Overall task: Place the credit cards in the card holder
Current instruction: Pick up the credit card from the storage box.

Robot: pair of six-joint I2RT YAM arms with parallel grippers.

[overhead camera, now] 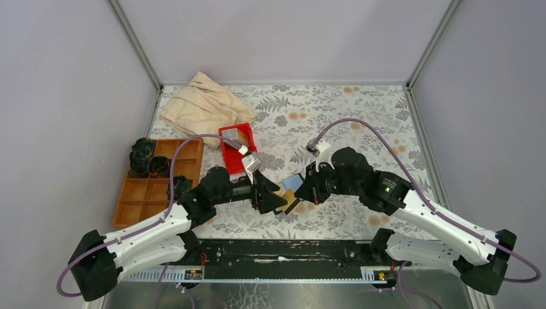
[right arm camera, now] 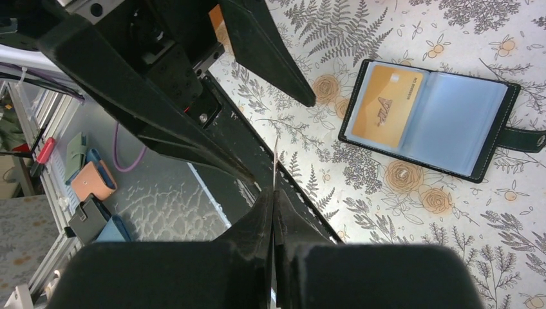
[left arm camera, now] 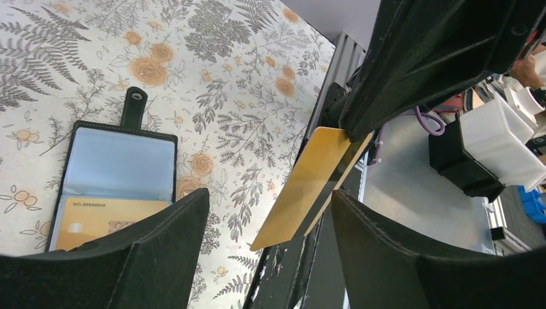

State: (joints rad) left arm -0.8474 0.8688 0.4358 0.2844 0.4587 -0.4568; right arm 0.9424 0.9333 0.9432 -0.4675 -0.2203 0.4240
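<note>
It looks like a hand-over near the table's (overhead camera: pixel 360 122) front edge: the right gripper (right arm camera: pixel 273 194) pinches a thin gold plastic card (left arm camera: pixel 309 187), and the empty, wide-open left gripper (left arm camera: pixel 269 194) probably must close on it next.

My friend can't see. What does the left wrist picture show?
The right gripper pinches a gold card, seen between the open fingers of the left gripper. Behind, the black card holder lies open on the flowery table, one tan card inside.

Floral table (overhead camera: pixel 360 116) — open card holder (right arm camera: pixel 451 129), cloth (overhead camera: pixel 203 106), tray (overhead camera: pixel 132 196)
</note>
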